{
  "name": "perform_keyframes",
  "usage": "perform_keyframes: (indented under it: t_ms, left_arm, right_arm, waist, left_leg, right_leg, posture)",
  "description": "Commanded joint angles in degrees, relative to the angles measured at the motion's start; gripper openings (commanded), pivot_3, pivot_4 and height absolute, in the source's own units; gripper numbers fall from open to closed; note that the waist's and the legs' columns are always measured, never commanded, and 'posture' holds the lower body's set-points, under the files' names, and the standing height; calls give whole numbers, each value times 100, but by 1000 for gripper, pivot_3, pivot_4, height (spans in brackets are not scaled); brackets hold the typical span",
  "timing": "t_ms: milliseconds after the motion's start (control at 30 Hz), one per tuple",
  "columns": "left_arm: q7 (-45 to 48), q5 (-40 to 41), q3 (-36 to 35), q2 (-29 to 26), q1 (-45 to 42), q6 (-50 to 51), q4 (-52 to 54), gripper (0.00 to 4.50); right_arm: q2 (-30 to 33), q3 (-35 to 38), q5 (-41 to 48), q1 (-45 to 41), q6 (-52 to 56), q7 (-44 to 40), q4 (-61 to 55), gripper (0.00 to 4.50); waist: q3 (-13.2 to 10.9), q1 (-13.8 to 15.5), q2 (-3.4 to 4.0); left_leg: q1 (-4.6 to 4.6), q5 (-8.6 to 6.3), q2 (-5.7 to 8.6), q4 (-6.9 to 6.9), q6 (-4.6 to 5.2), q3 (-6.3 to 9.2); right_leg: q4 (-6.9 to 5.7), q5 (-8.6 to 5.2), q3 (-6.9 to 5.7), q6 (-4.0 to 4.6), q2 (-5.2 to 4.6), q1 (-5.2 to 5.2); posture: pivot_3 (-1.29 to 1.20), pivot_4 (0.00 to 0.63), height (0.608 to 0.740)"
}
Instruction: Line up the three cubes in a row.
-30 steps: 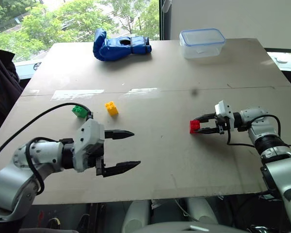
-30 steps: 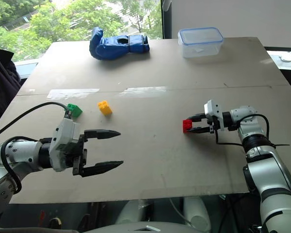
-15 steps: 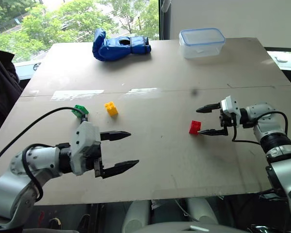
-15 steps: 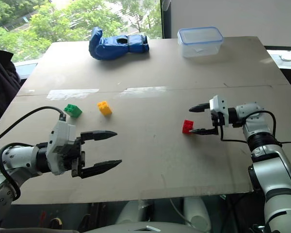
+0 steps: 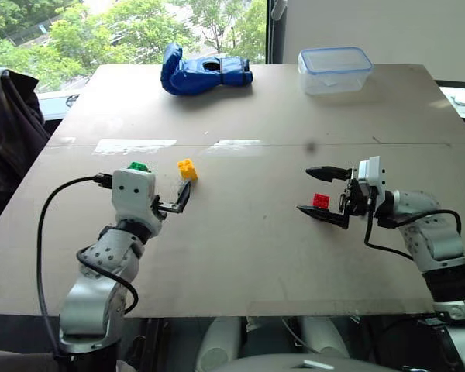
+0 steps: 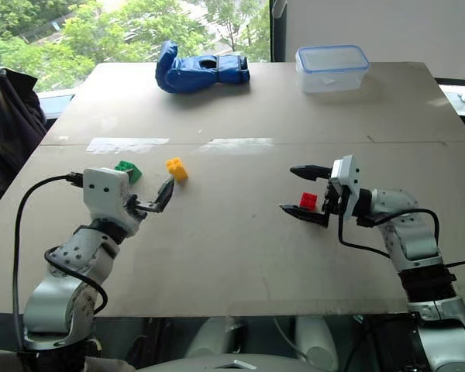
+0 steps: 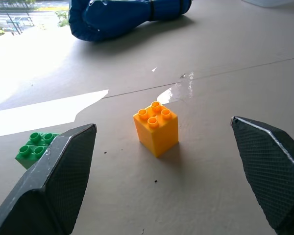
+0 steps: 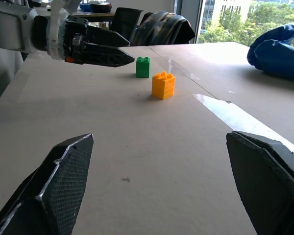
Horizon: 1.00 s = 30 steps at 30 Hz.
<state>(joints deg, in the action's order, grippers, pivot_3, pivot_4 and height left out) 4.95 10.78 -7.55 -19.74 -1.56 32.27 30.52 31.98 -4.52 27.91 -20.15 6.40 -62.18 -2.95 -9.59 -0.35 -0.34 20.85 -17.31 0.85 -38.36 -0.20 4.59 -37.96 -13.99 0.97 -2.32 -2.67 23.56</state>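
The red cube (image 5: 320,201) is sitting below the right tool's (image 5: 321,194) spread fingers; the yellow cube (image 7: 156,127) is lying ahead of the wide-open left tool (image 7: 166,171).

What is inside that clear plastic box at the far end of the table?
Nothing that I can make out. The clear plastic box has its blue-rimmed lid on, and through the cloudy walls no object shows. Anything small or flat on its bottom would be hidden. It stands apart from the blue glove.

Bright daylight from far window; glare streak on table (image 5: 132,146); soft shadows; frames sharp
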Motion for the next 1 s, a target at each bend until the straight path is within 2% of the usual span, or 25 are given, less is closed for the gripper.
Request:
perform_keyframes:
  t_ms: [33,167,300,400,500,700,800,1000]
  left_arm:
    - [-555,-326,-51,353,-194,-14,-82,4500]
    - [-761,-340,-641,416,-196,24,-165,4500]
    - [-483,-176,-1258,93,-159,-47,-529,4500]
    - [104,-83,-1501,-426,-164,-316,-1136,4500]
    - [878,-86,-1352,-975,-321,-854,-1931,4500]
    - [1688,-223,-1166,-1615,-938,-1747,-3440,4500]
    - [1931,-234,-1141,-1815,-1193,-2156,-4111,4500]
    - [2136,-228,-1078,-1865,-1406,-2618,-4891,4500]
  right_arm:
    - [35,155,135,-23,210,48,-398,4461]
    - [10,263,257,-32,454,162,-605,4461]
    - [-7,290,174,28,416,185,-563,4461]
    - [-24,278,180,40,440,204,-591,4461]
    - [-46,246,163,34,436,199,-589,4461]
    - [-47,183,126,22,393,102,-582,4461]
    - [-59,205,145,25,445,123,-621,4461]
    - [-106,203,118,90,400,169,-685,4461]
  waist:
    - [0,-15,-2]
    - [-1,-58,-3]
    - [0,-42,-3]
    - [0,-29,-5]
    - [0,-17,-6]
    - [0,-30,-7]
    - [0,-54,-7]
    - [0,-50,-7]
  left_leg:
    - [1,0,0,0,0,0]
    - [-2,1,-7,2,-1,-2]
    - [-4,1,-6,2,-1,-1]
    - [-2,1,-3,0,-1,-1]
    - [0,2,-2,0,-2,4]
    - [0,2,-3,1,-3,4]
    - [0,2,-3,1,-3,4]
    - [1,2,-4,3,-3,1]
  right_leg:
    - [0,0,-3,0,1,0]
    - [-1,0,0,0,-3,3]
    - [-2,0,-5,0,4,2]
    - [-1,0,-8,0,10,1]
    - [1,-1,-14,0,9,0]
    - [2,-1,-15,1,7,1]
    - [2,-1,-15,1,7,2]
    - [5,0,-11,0,-12,5]
  posture:
    - [0,150,740]
    - [0,150,740]
    - [0,150,740]
    - [0,150,740]
    - [0,150,740]
    - [0,150,740]
    - [0,150,740]
    - [0,150,740]
